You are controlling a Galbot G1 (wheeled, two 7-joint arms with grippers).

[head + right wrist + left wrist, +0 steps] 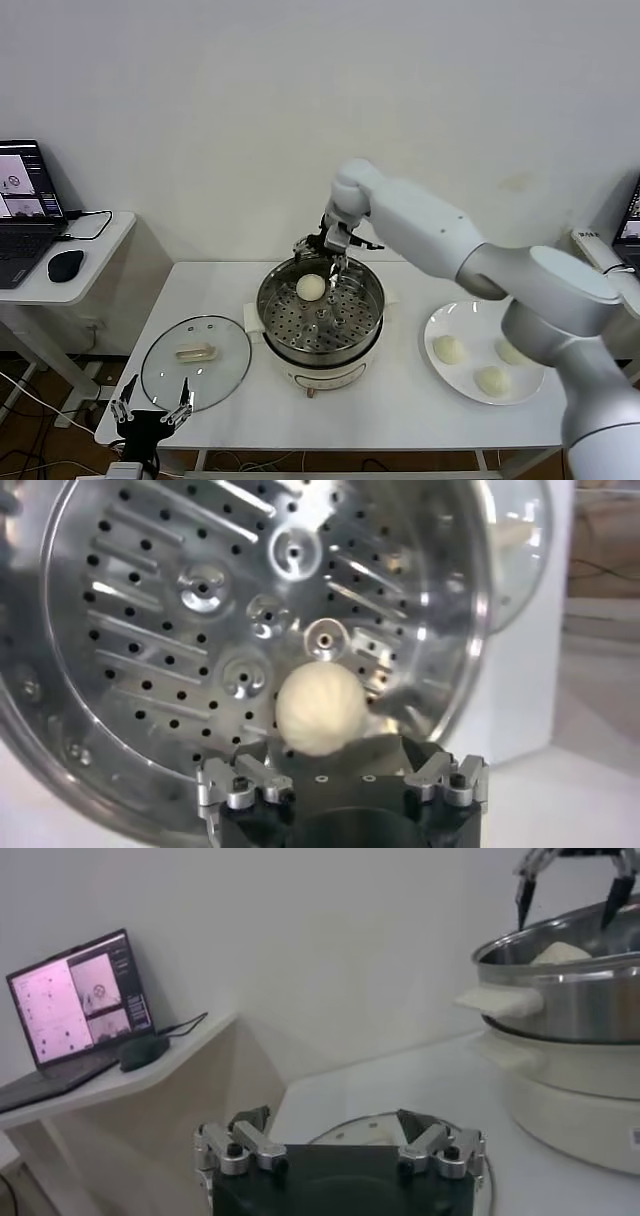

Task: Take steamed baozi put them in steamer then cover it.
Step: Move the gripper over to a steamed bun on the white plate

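Note:
The steamer [371, 303] stands mid-table on its white pot base [320, 376]. One baozi [311, 287] lies on its perforated floor at the back left; it also shows in the right wrist view [317, 708]. My right gripper [325, 250] hovers just above that baozi at the back rim, open, with nothing in it. Three more baozi [449, 349] [492, 380] [512, 352] lie on the white plate [436, 322] at the right. The cover [195, 362] lies flat on the table to the left. My left gripper [152, 410] is open and empty at the front left edge, just in front of the cover.
A side table [95, 250] at the far left holds a laptop [25, 205] and a mouse [65, 264]. A wall runs behind the table. In the left wrist view the steamer [560, 998] stands off to one side, with the right gripper [567, 888] above it.

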